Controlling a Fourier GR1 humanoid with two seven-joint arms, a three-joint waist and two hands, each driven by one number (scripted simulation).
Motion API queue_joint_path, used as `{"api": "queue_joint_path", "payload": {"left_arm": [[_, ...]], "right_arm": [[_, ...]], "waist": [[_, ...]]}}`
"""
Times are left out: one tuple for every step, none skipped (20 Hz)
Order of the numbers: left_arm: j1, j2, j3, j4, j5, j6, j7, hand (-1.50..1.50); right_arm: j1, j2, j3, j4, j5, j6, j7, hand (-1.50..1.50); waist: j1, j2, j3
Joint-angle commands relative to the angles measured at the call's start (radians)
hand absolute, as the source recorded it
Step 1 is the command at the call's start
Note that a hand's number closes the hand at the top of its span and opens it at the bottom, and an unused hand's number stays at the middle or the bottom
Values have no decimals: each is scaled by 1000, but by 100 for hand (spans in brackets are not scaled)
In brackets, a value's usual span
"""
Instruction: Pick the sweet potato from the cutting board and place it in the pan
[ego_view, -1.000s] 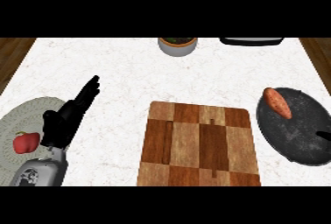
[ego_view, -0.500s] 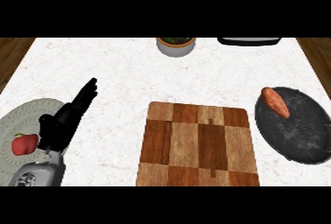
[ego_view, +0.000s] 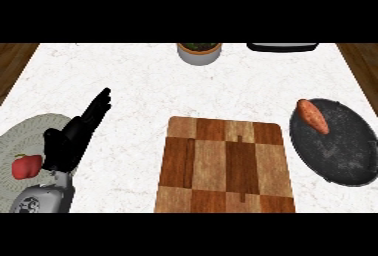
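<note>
Near the right edge of the white marbled worktop (ego_view: 148, 85), the tapered orange sweet potato (ego_view: 313, 116) lies inside the round dark-grey metal pan (ego_view: 343, 155), clear of the striped wooden cutting board (ego_view: 225, 165). Our black left hand (ego_view: 74, 137) rests by the left edge, fingers straight, holding nothing. We judge it best to leave the pan undisturbed.

Orange sweet potato (ego_view: 313, 116) inside dark pan (ego_view: 341, 160), cutting board (ego_view: 225, 165) beside.
</note>
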Motion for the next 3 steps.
{"api": "queue_joint_path", "payload": {"left_arm": [[-47, 24, 41, 1, 32, -22, 46, 0], [13, -40, -24, 56, -45, 33, -56, 0], [-2, -7, 11, 12, -13, 13, -9, 0]], "right_arm": [[81, 17, -8, -39, -17, 100, -189, -150], [78, 58, 0, -51, -7, 40, -198, -150], [123, 2, -19, -42, -22, 113, -219, -150]], "waist": [[-6, -1, -1], [-5, 0, -1], [-5, -1, 0]]}}
